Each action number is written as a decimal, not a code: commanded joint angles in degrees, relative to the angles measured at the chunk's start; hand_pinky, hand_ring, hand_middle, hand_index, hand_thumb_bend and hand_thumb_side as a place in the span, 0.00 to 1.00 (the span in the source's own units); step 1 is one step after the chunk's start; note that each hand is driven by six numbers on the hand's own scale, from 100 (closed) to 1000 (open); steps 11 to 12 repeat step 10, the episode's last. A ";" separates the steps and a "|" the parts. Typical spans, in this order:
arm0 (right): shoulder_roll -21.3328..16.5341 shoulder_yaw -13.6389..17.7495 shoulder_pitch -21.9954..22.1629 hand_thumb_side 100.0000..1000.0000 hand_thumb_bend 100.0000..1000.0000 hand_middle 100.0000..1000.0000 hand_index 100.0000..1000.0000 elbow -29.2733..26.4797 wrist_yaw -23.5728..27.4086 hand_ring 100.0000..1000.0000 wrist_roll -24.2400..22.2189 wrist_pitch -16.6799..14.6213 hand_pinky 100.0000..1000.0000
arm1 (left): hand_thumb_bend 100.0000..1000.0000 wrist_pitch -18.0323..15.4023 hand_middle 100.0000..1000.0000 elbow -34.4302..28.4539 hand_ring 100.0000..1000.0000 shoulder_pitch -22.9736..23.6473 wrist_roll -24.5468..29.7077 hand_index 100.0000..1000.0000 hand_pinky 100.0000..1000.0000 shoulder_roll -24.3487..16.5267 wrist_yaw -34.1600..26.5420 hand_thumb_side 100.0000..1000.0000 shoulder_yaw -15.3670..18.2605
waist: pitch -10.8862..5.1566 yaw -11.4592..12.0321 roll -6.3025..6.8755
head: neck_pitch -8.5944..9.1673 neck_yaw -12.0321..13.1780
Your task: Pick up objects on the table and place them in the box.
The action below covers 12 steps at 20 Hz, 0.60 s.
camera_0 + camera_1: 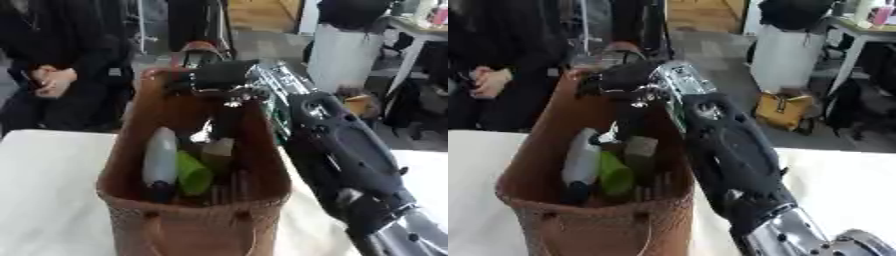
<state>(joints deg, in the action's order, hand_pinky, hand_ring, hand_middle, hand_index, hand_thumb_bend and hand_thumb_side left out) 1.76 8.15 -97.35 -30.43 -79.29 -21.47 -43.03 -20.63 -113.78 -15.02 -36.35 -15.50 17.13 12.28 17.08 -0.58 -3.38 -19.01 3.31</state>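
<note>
Item 1: a woven brown basket (254, 165), serving as the box, is set on the white table (52, 200) near its front edge, roughly at the middle in the left eye view. Two loop handles are seen at its rims.

Item 2: contents of the basket. A pale grey-white bottle (160, 157) with a dark lower end is seen leaning against the left wall. A green cup-like object (193, 173) is lodged just beside it, touching. A tan, cardboard-coloured piece (219, 149) is seen behind the green object. A small shiny piece seen above it is part of the right hand's thumb.

Item 3: the right hand (219, 75) is held over the far rim of the basket, its arm entering from the lower right corner. The fingers are pointed nearly level across the basket; whether anything is gripped cannot be told.
</note>
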 commanded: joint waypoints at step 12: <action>-3.12 0.53 0.13 0.76 0.00 0.95 0.88 -12.91 18.93 0.91 15.16 4.37 0.81 | 0.00 0.49 0.81 -0.82 0.66 0.48 -0.21 0.66 0.70 -0.60 0.35 0.93 0.49 | -2.68 -0.73 1.80 | -1.18 3.24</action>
